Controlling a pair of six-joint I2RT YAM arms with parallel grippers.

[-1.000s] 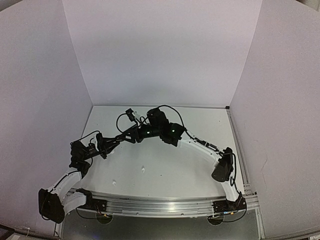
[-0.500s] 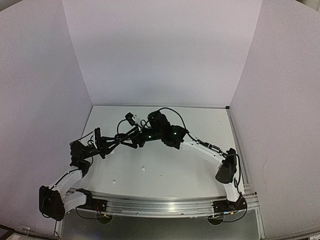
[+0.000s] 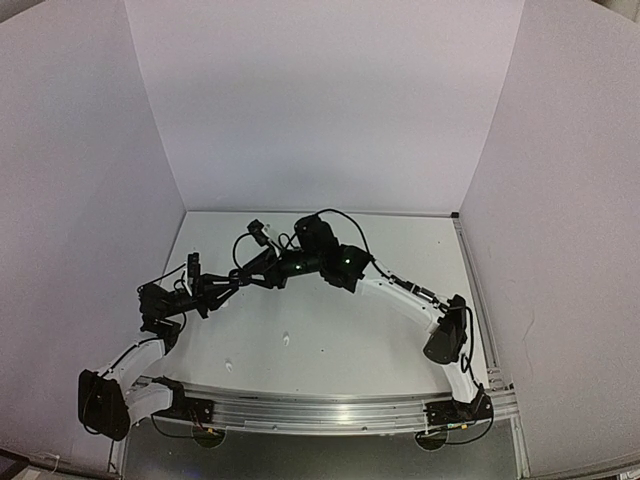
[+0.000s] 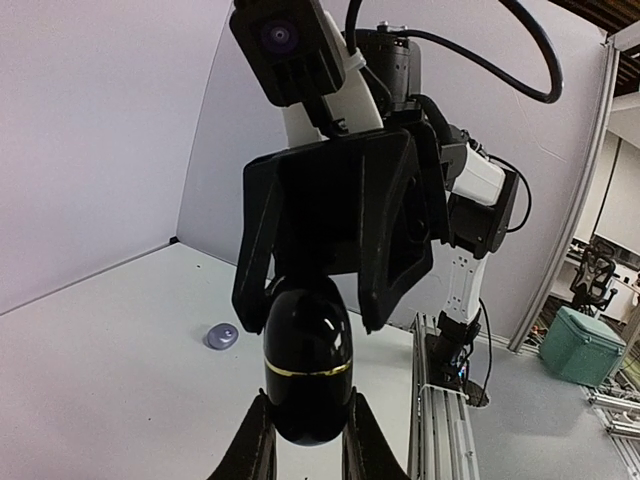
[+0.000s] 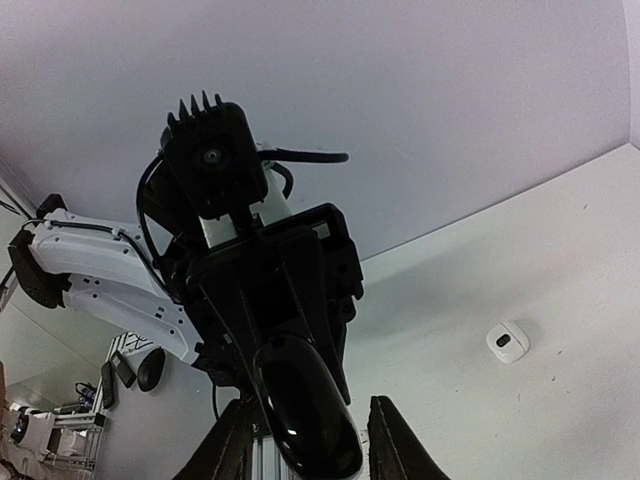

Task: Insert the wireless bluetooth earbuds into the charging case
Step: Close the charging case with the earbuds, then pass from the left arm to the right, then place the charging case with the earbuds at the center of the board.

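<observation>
A glossy black egg-shaped charging case (image 4: 308,360) with a gold band is held above the table, closed, by my left gripper (image 4: 307,408), which is shut on its lower end. My right gripper (image 4: 312,318) straddles the case's other end. In the right wrist view the case (image 5: 305,405) lies between the right gripper's (image 5: 310,410) fingers, with a gap beside one finger (image 5: 392,440). The grippers meet left of the table's middle (image 3: 243,280). A silvery grey earbud (image 4: 222,336) and a white earbud (image 5: 508,341) lie on the table.
White walls enclose the white table (image 3: 400,240) on three sides. Two small pale buds (image 3: 286,338) (image 3: 228,365) lie nearer the front rail (image 3: 320,410). A green bin (image 4: 585,345) stands beyond the table's edge.
Both arms have shifted a little where the grippers meet, and the left wrist has turned. The left gripper still holds the case, with the right gripper's fingers still around it.
</observation>
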